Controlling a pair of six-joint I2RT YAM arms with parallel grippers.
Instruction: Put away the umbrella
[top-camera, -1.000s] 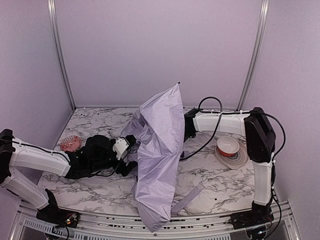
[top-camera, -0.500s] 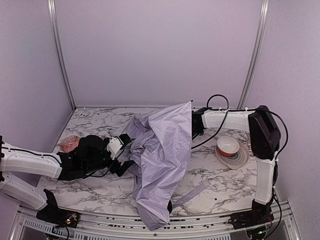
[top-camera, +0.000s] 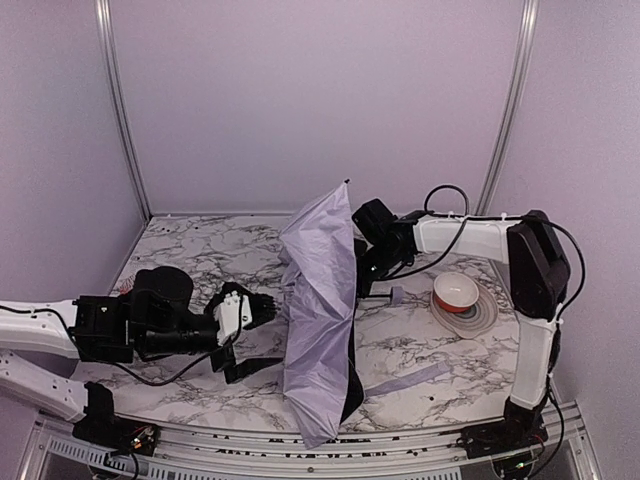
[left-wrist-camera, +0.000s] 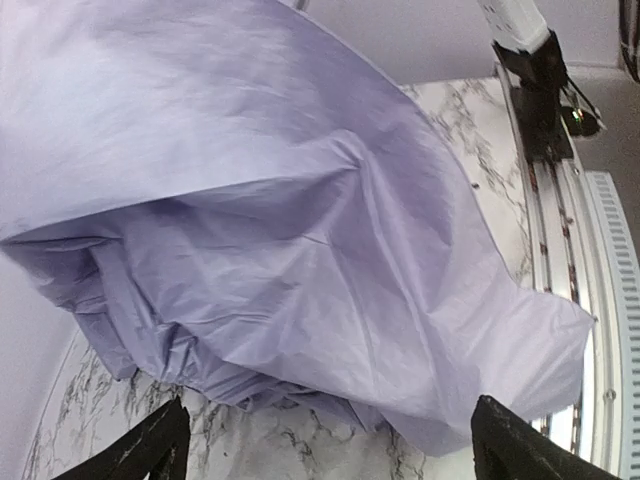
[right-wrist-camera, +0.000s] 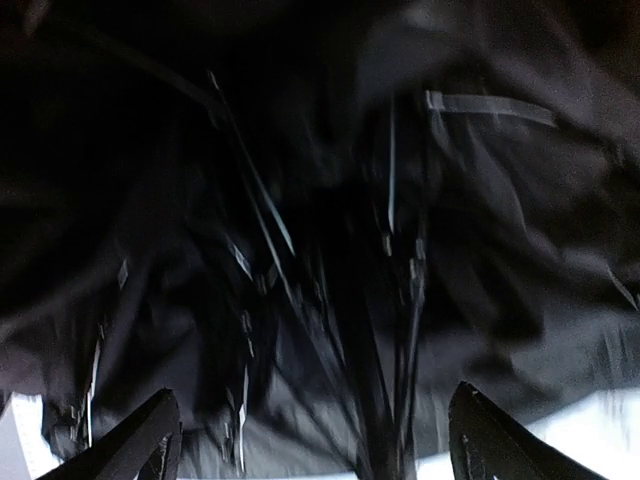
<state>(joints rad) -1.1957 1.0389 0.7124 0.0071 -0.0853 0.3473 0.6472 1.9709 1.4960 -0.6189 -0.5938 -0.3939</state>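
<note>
Now that the left arm has backed away, the umbrella stands up taller and thinner, half shut, a little way left of the bowl. A second ago it was spread wider and sagged lower, with the left gripper right up against it. That gripper has pulled back and is now on the far side of the umbrella from the bowl, apart from the cloth. Its arm lies low and long, pointing toward the bowl. Its two fingers are spread wide with nothing between them.

The right gripper is between the bowl and the umbrella, tucked in by the black inside. Its arm reaches across behind the bowl and bends down. Its fingers are far apart too. Thin ribs show in front of them, but it is blurry, so I can't tell if they touch.

I think the job is not done. The umbrella needs folding tight, and the strap, lying in front of the bowl, is not wrapped.
</note>
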